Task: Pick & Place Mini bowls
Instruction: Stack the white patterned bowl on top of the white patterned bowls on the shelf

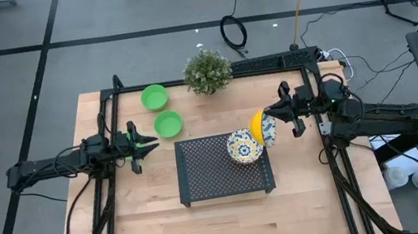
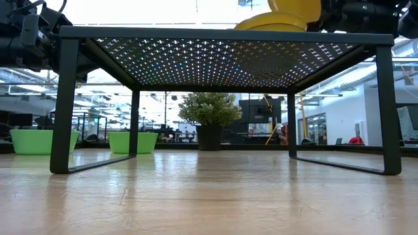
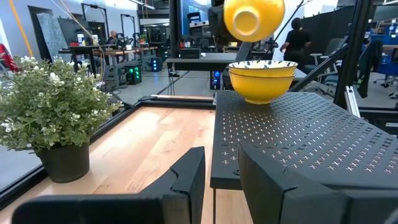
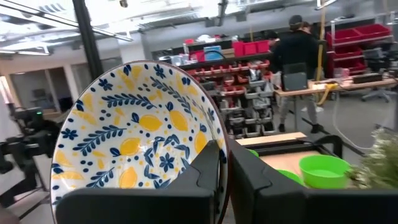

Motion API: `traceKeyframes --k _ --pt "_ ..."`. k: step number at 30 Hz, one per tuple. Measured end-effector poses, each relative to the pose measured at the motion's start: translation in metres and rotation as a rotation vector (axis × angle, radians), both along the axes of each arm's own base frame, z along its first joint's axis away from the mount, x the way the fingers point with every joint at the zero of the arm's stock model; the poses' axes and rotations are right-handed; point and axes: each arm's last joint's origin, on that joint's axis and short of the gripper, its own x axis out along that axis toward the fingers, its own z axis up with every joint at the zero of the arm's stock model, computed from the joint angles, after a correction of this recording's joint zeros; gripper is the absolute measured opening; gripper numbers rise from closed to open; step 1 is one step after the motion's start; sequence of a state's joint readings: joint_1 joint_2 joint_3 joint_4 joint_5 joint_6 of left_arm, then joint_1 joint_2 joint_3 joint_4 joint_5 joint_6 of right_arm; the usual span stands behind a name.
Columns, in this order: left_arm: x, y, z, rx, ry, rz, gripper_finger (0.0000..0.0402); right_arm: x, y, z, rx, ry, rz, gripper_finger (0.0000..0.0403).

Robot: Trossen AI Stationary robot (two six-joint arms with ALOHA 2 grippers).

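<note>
Your held bowl, floral inside and yellow outside, hangs tipped on edge at the rack's right end, pinched by its rim in the right gripper. Just left of it a stack of patterned bowls sits on the rack; how many are nested there you can't quite tell. Swing in too low and the tilted bowl could clip that stack and shove it off, or slip from the thin rim grip. Three green bowls wait far left, beside the plant. The left gripper idles half-parted, holding nothing.
</note>
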State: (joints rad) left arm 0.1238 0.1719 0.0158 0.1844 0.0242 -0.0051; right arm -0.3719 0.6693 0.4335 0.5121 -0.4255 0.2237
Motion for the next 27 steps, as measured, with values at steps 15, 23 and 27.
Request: traceKeyframes --k 15,23,27 --pt "0.000 0.000 0.000 0.000 0.000 0.000 0.0099 0.003 0.020 0.007 -0.035 -0.069 0.167 0.0011" --pt "0.000 0.000 0.000 0.000 0.000 0.000 0.0099 0.003 0.032 0.007 -0.120 -0.090 0.307 0.0011" --pt "0.000 0.000 0.000 0.000 0.000 0.000 0.0099 0.003 0.033 0.007 -0.137 -0.093 0.314 0.0011"
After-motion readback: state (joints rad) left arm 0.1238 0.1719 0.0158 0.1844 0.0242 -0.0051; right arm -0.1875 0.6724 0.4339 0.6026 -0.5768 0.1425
